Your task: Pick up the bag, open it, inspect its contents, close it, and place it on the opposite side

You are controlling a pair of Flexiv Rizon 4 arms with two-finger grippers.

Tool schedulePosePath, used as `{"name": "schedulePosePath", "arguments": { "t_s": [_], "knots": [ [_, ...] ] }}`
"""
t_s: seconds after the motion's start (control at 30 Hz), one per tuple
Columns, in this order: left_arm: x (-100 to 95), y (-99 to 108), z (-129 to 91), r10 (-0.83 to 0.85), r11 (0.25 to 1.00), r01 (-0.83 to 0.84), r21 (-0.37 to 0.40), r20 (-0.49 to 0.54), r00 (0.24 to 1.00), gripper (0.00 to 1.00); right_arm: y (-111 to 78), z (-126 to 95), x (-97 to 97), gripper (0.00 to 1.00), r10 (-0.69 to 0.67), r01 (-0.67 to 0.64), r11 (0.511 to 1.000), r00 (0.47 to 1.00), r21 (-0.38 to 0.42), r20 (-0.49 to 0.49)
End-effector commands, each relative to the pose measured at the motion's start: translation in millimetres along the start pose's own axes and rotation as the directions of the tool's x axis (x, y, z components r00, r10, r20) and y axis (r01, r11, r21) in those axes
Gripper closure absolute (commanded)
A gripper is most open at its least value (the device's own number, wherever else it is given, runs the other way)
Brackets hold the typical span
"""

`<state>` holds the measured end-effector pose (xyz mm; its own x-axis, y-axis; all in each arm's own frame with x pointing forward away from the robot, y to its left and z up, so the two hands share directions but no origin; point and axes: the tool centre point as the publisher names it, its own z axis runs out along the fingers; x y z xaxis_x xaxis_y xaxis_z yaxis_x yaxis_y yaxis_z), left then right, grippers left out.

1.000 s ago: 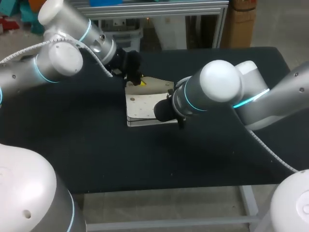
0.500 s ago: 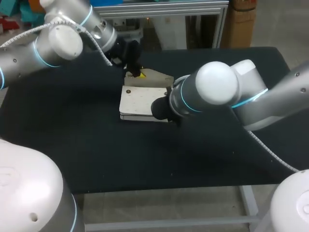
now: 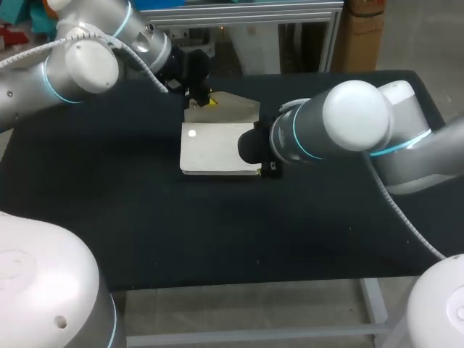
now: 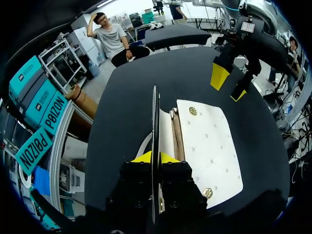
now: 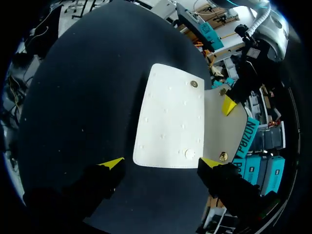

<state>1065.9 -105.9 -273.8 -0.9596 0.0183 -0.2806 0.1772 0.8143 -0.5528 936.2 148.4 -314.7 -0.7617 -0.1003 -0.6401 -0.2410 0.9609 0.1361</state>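
The white flap bag [image 3: 217,148] is hanging at a slant above the middle of the black table [image 3: 145,217]. My left claw [image 4: 155,157] is pinching the bag's opened flap [image 4: 155,122] between both yellow tips, closed tight on it, and is holding it raised at the bag's 12 o'clock edge in the head view. My right claw [image 5: 162,162] is hovering at the bag's 3 o'clock edge with its fingers spread wide, gripping nothing. The bag's short edge is lying between its tips. Round snap studs [image 5: 194,84] are showing on the body.
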Motion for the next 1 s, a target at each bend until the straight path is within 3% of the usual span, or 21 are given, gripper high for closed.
{"name": "schedulePosePath", "arguments": {
  "t_s": [0.03,0.23,0.57,0.6,0.63,0.67,0.7,0.83,1.0],
  "knots": [
    [10.7,-5.6,-21.2,-0.015,1.0,0.015,0.003,0.08,0.997,1.0,-5.0,-17.9,-3.3,0.0,0.025,-0.026,1.0,0.999,0.01,0.026],
    [14.7,-14.8,-34.0,-0.027,0.999,0.024,0.022,0.132,0.991,1.0,-7.0,-28.2,-16.8,0.0,0.091,-0.092,0.996,0.993,0.015,0.073],
    [22.0,-20.4,-40.1,-0.03,0.999,0.026,0.034,0.113,0.993,1.0,-4.0,-38.7,-34.9,0.0,0.124,-0.123,0.992,0.989,-0.008,0.078],
    [23.2,-21.5,-40.8,-0.026,0.999,0.023,0.036,0.109,0.994,1.0,-3.1,-39.3,-37.0,0.17,0.123,-0.123,0.992,0.99,-0.006,0.071],
    [24.0,-22.3,-41.4,-0.025,0.999,0.022,0.036,0.108,0.994,1.0,-2.6,-40.1,-38.9,0.47,0.12,-0.12,0.993,0.991,-0.006,0.055],
    [24.6,-22.9,-42.1,-0.022,0.999,0.018,0.037,0.1,0.995,1.0,-2.2,-40.3,-40.9,0.67,0.118,-0.117,0.993,0.992,-0.01,0.038],
    [25.7,-23.4,-43.1,-0.021,0.999,0.017,0.042,0.094,0.995,1.0,-2.1,-41.0,-42.2,1.0,0.115,-0.115,0.993,0.993,-0.005,0.029],
    [26.5,-23.7,-44.1,-0.022,0.999,0.018,0.052,0.082,0.996,1.0,0.9,-41.4,-48.4,1.0,0.084,-0.084,0.996,0.995,-0.012,-0.057],
    [26.5,-23.7,-44.1,-0.022,0.999,0.018,0.052,0.082,0.996,1.0,0.9,-41.4,-48.4,1.0,0.084,-0.084,0.996,0.995,-0.012,-0.057]
  ]
}}
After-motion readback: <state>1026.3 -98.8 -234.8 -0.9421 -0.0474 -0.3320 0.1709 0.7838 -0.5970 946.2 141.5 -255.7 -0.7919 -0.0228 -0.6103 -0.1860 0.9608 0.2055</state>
